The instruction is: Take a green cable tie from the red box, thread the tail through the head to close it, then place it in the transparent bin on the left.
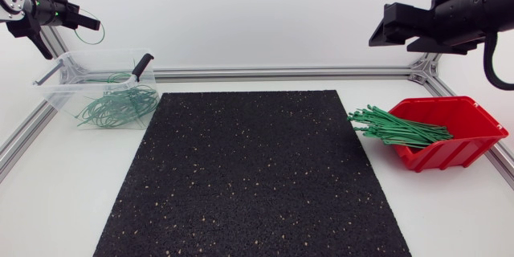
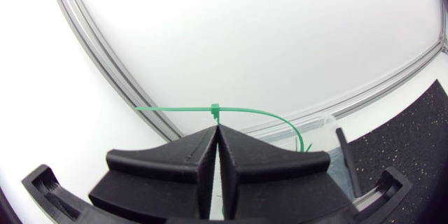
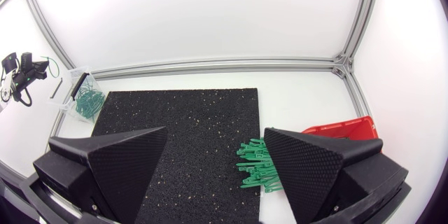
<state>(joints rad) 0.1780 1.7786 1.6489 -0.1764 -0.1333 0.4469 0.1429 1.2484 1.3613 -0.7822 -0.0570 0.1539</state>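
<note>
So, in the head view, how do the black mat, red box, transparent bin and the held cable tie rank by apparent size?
Largest: black mat.
Next: transparent bin and red box, which look about alike, so I leave them unranked.
Smallest: the looped cable tie in the left gripper, even though it hangs nearer the camera.

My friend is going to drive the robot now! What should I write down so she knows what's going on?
Left gripper: fingers shut on a thin green cable tie, which is looped and looks threaded. It is held up near the transparent plastic bin.
Right gripper: open, empty, raised near the red plastic box of loose ties.
Done: picking and closing.
Left: drop it in the bin with the other loops.
</note>
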